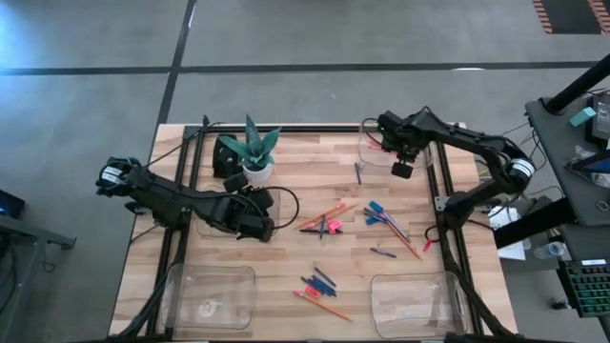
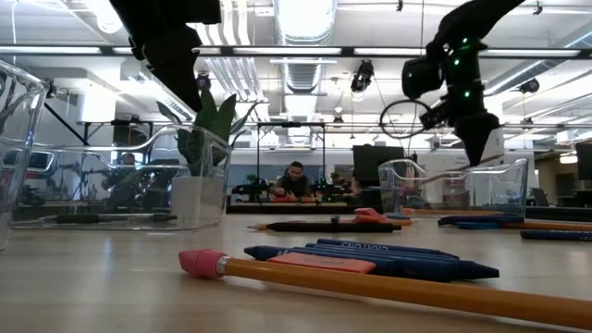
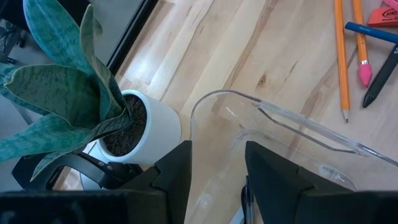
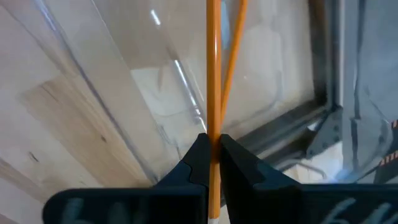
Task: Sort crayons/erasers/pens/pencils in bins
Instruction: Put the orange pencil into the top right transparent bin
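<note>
An orange pencil [image 4: 213, 74] was clamped between the fingers of the right gripper [image 4: 212, 149], pointing ahead of it over a clear bin [image 4: 124, 81] at the table's far edge. The left gripper [image 3: 217, 168] hovered with fingers parted above another bin [image 3: 292, 124], beside the potted plant [image 3: 74, 93].

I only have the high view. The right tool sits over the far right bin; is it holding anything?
Observer: Yes. The right wrist view shows the right tool shut on an orange pencil, above the far right bin.
Operator: And the left tool by the plant?
Observer: Its wrist view shows the left tool with fingers apart, over the left bin beside the plant pot.
Operator: Anything in that bin?
Observer: The low view shows a dark pen lying in it.
</note>
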